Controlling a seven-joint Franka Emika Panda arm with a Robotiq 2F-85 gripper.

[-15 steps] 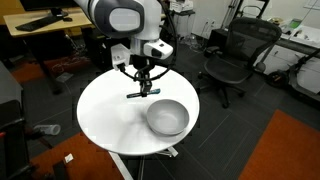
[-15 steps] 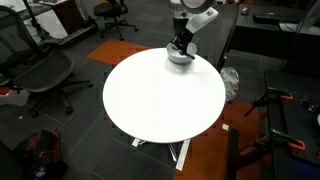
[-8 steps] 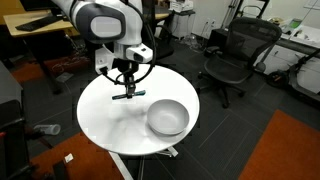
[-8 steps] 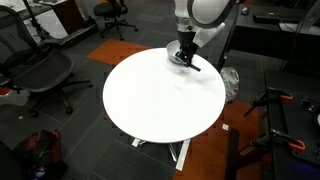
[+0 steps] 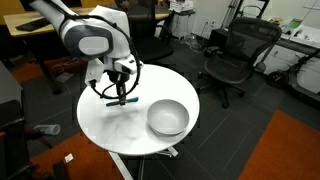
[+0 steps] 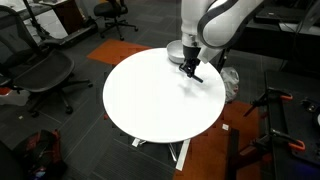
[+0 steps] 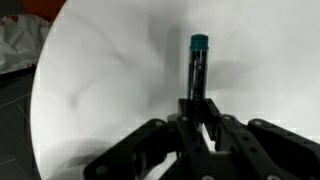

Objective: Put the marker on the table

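My gripper [image 5: 122, 95] is shut on the marker [image 7: 197, 70], a slim dark pen with a teal tip. In the wrist view the marker sticks out ahead of the jaws [image 7: 196, 112] over the white top of the round table [image 7: 110, 80]. In both exterior views the gripper [image 6: 192, 68] hangs low over the table [image 5: 105, 120], and the marker [image 5: 124, 99] lies roughly level across the jaws. I cannot tell whether the tip touches the table [image 6: 150, 100].
A round silvery-grey bowl [image 5: 167, 117] stands on the table beside the gripper; it also shows behind the arm [image 6: 177, 53]. Black office chairs [image 5: 232, 55] [image 6: 45, 75] stand around the table. Wooden desks [image 5: 45, 25] are behind.
The arm has swung sideways from beside the bowl to over bare table top, carrying the marker and lowering it. The marker still lies roughly level.
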